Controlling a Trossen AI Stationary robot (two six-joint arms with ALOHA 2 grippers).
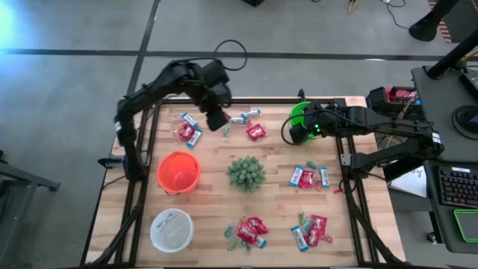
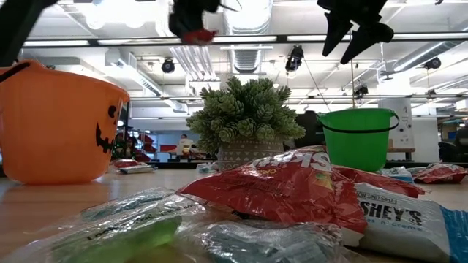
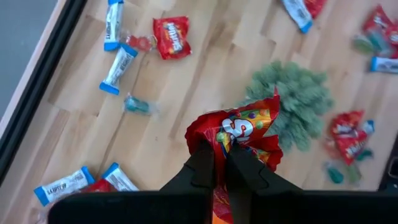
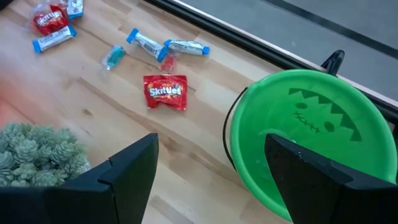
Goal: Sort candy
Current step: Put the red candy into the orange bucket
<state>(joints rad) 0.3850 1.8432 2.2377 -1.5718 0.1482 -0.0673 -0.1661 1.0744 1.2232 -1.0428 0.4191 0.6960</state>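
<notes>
The left hand (image 3: 219,163) is raised above the bench (image 1: 276,202), its fingers pinched tight on a red Skittles packet (image 3: 239,134) that juts out past the fingertips (crumpled, label partly readable). Below it lie blue-and-white bars (image 3: 117,67), a teal piece (image 3: 137,105) and another red packet (image 3: 171,37), all apart from the hand. The right hand (image 4: 208,168) hangs with fingers spread wide and nothing between them, over the green bucket (image 4: 305,137), near the spiky plant (image 1: 246,172).
</notes>
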